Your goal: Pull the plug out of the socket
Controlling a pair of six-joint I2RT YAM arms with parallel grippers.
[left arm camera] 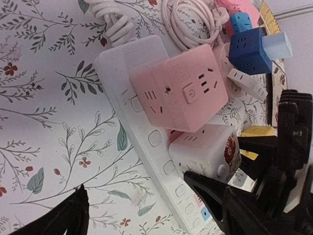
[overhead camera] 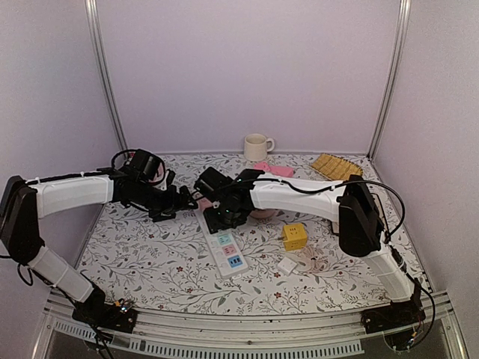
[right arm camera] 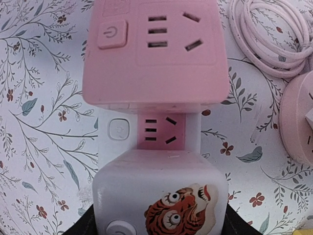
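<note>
Evidently barely begun. Grips the plug [right arm camera: 161, 196] with the right tool [overhead camera: 221, 218], with dark fingers [right arm camera: 85, 226] seemingly pressed to both lower flanks, closed as far as the body allows. Holds the left tool [overhead camera: 182, 203] wide open at 9 o'clock of the strip [overhead camera: 227, 247], astride it in the wrist view and clasping nothing; cannot tell whether touching. Shows no gap between plug and strip, so judged fully seated: grasp made, pull and lift-away yet to do. Looks like a white rounded cube with a tiger sticker and a small button on top, upright, on the strip's far half near the middle of the tabletop [overhead camera: 150, 262]. Sits just beside a pink cube [right arm camera: 156, 49] at 12 o'clock of it, with one pink socket [right arm camera: 159, 129] bare between the two.
</note>
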